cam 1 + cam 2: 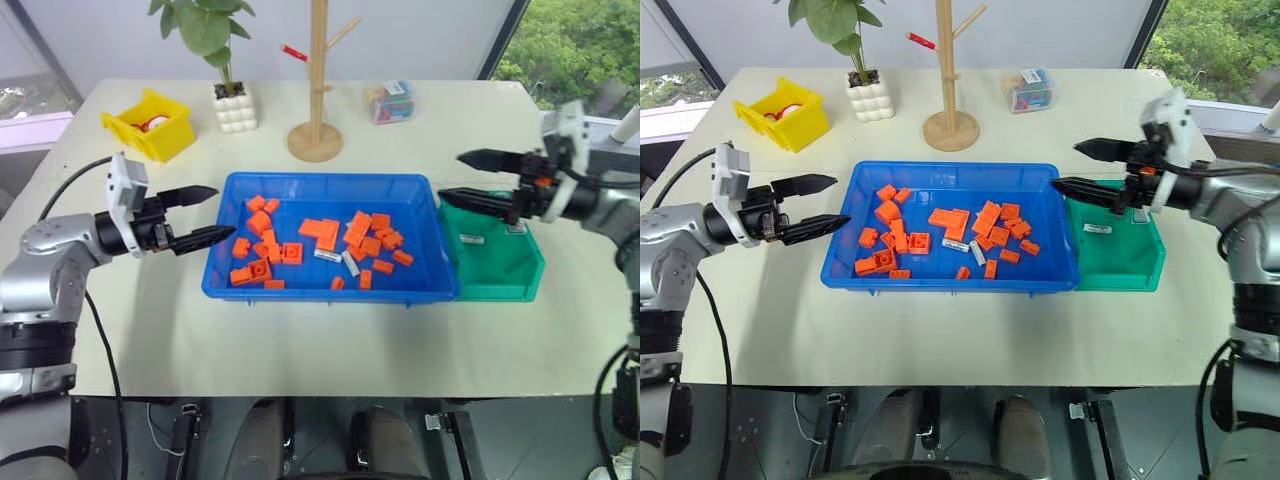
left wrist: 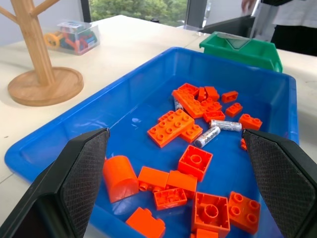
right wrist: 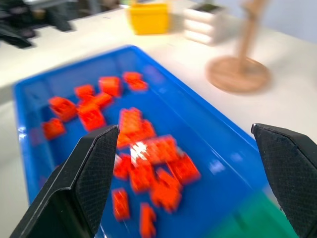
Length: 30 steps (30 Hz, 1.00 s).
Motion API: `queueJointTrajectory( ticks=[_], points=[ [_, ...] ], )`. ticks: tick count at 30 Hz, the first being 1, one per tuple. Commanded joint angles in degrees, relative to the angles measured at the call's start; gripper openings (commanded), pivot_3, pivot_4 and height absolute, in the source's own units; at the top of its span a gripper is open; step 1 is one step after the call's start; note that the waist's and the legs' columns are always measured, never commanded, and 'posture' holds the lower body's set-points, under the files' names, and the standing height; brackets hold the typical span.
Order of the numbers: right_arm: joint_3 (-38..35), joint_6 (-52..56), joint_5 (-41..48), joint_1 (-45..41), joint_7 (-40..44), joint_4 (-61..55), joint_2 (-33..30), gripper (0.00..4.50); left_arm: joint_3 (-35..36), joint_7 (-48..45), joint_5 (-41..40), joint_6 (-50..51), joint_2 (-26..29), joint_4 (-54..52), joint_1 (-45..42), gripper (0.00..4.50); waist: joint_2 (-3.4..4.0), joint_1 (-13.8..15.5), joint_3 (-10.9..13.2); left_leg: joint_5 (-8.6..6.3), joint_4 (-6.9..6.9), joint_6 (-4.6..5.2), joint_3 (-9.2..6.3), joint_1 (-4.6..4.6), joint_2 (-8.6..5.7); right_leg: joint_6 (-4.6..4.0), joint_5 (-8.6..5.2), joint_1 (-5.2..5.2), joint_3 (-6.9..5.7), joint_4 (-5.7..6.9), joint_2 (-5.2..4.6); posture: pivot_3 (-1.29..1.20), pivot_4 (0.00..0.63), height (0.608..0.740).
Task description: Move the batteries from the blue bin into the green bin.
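From my head, nearest to me is the bare cream table (image 1: 300, 350), and on it the blue bin (image 1: 330, 290), wide and shallow, its long side running left to right. Among orange bricks (image 1: 322, 232) in it lie the batteries (image 1: 327, 255): small silver-grey sticks near the middle of the bin's near half, one lying left to right, another (image 1: 351, 263) slanting near to far just beside it. The green bin (image 1: 500, 285) touches the blue bin's right end; two small pale pieces lie inside it, too small to name. My left gripper (image 1: 208, 213) hovers just outside the blue bin's left wall, pointing right, fingers spread apart and empty. My right gripper (image 1: 452, 176) hangs over the seam between the two bins, pointing left, fingers wide apart, holding nothing.

Along my left wrist, my two black fingers (image 2: 74, 183) stand wide, nothing between them. Past them two batteries (image 2: 207, 137) lie end to end at an angle among the bricks, their wrapping shiny and mottled grey.

Along my right wrist, the fingers (image 3: 89, 178) gape wide over the blue bin; the bricks below are blurred, and I cannot pick out a battery.
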Motion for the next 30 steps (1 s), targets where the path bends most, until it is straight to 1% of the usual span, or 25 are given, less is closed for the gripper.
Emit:
queueJointTrajectory(
  ticks=[1, 7, 16, 19, 23, 30],
  points=[
    [3.87, 0.25, -0.89, -3.26, 2.18, -0.14, 2.47, 4.41, 1.62, 0.20, -1.31, 0.96, 0.89, -3.88, 0.38, 4.50, 0.00, 0.12, 0.00, 0.00, 0.01, 0.00, -0.01, -0.01, 0.00, 0.00, 0.00, 0.00, 0.00, 0.00, 0.00, 0.00, 0.150, 0.739],
    [10.74, 0.19, -2.92, -3.40, 4.41, 1.51, 9.01, 4.41, 2.39, 1.88, -2.49, 2.55, 0.26, -8.84, 3.20, 4.50, -0.02, 0.35, -0.01, 0.00, 0.04, 0.00, -0.04, -0.07, -0.03, 0.00, 0.00, -0.02, 0.00, 0.00, -0.02, 0.00, 0.150, 0.739],
    [16.69, 1.52, -5.58, -3.96, 4.86, 3.26, 15.83, 4.41, 3.63, 4.11, -3.86, 3.56, -0.08, -12.90, 6.47, 4.50, -0.01, 0.11, 0.00, 0.00, 0.04, 0.00, -0.05, -0.06, -0.03, 0.00, 0.00, -0.06, 0.00, 0.07, 0.00, 0.00, 0.150, 0.739],
    [18.98, 0.74, -7.82, -5.26, 4.59, 6.23, 18.80, 4.41, 3.64, 5.06, -4.04, 3.48, -0.72, -13.47, 6.77, 4.50, -0.01, -0.02, 0.00, 0.00, 0.04, 0.00, -0.05, -0.06, -0.02, 0.00, 0.00, -0.07, 0.00, 0.09, 0.01, 0.00, 0.150, 0.739],
    [20.87, -0.19, -11.26, -8.17, 4.21, 13.12, 21.89, 4.41, 3.54, 6.01, -4.08, 3.22, -1.62, -14.13, 7.05, 4.50, -0.01, 0.03, -0.01, 0.00, 0.04, 0.00, -0.04, -0.07, -0.04, 0.00, 0.00, -0.11, 0.00, 0.13, 0.00, 0.00, 0.150, 0.739],
    [23.43, -3.25, -17.72, -12.02, 4.46, 21.64, 24.14, 4.41, 3.76, 7.36, -3.86, 2.54, -2.82, -14.70, 7.39, 4.50, -0.01, -0.15, 0.00, 0.00, 0.04, -0.01, -0.03, -0.07, -0.04, 0.00, 0.00, -0.14, 0.01, 0.19, 0.00, 0.00, 0.150, 0.739]
  ],
)
